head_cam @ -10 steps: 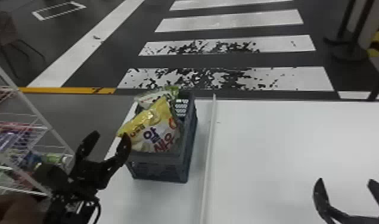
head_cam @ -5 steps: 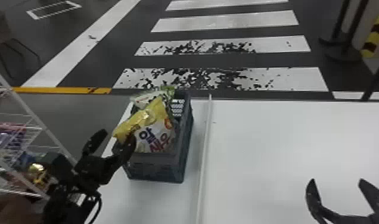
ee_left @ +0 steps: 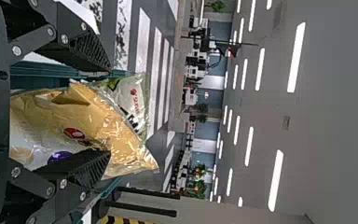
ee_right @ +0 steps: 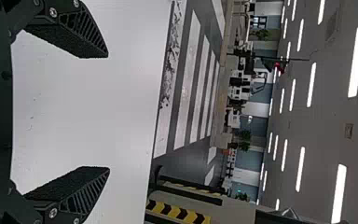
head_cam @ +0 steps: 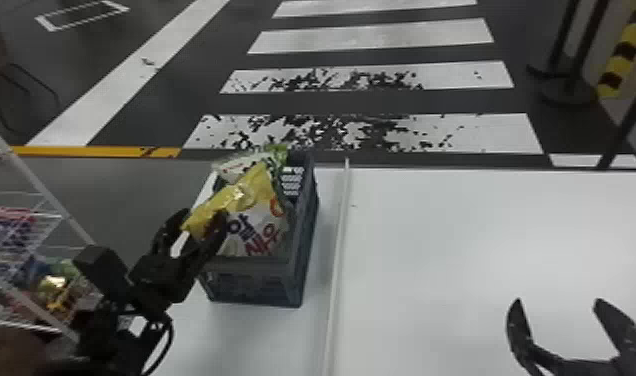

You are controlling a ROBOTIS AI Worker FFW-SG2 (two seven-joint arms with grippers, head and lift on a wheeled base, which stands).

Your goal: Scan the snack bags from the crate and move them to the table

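Between the spread fingers of the left tool [head_cam: 198, 219], one corner of a yellow-and-white snack bag [head_cam: 262, 225]. Fingers well apart, one to each side of the bag; tool not clenched. Whether either finger touches the film, cannot tell. Bag leans in the dark blue-grey crate [head_cam: 252, 282], just ahead and to the right of the left tool; yellow upper part creased, white lower part with red and dark lettering facing the tool. Behind it, farther from the same tool, a green-and-white snack bag [head_cam: 244, 165], also in the crate, its upper edge above the rim, much of it hidden by the front bag. Crate wall pierced with openings, its base on the white table [head_cam: 457, 250]. To the right of crate and left tool, a raised pale strip [head_cam: 337, 260] running away across the table. Well to the right of the strip, the right tool [head_cam: 559, 307], over the table: fingers wide apart, released, nothing between them. Left of the left tool, a white wire rack [head_cam: 37, 183] with coloured packages on its shelves. Far ahead of both tools, beyond the table edge, floor with white crosswalk stripes [head_cam: 377, 35], dark patches across the nearer ones; ahead and right, a yellow-and-black striped post [head_cam: 624, 50].
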